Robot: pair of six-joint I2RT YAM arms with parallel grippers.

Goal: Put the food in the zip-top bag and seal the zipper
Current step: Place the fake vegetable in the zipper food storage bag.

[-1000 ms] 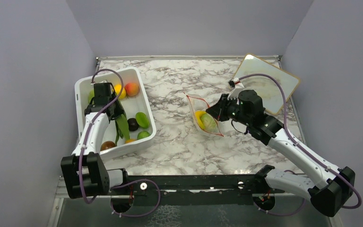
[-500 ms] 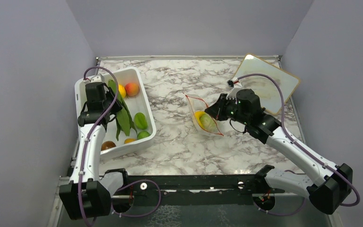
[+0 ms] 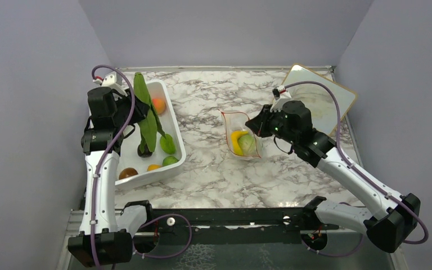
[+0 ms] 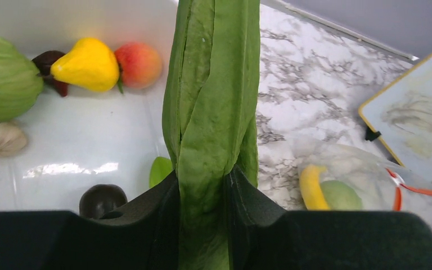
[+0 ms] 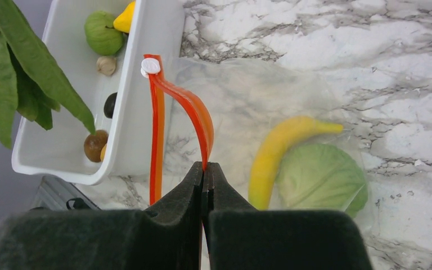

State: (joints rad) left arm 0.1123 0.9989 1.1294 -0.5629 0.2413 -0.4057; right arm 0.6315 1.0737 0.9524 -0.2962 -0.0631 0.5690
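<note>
Evidently the right gripper [image 5: 204, 169] is pinching the zipper [image 5: 194, 112], opening the bag [image 5: 270, 90] for the leaf [image 4: 214, 84] the left gripper [image 4: 202, 177] is clamping.

The left gripper [image 3: 135, 108] holds a green leaf [image 3: 148, 121] above the white tub [image 3: 179, 148]. The right gripper [image 3: 257, 127] grips the zip-top bag [image 3: 232, 121].
</note>
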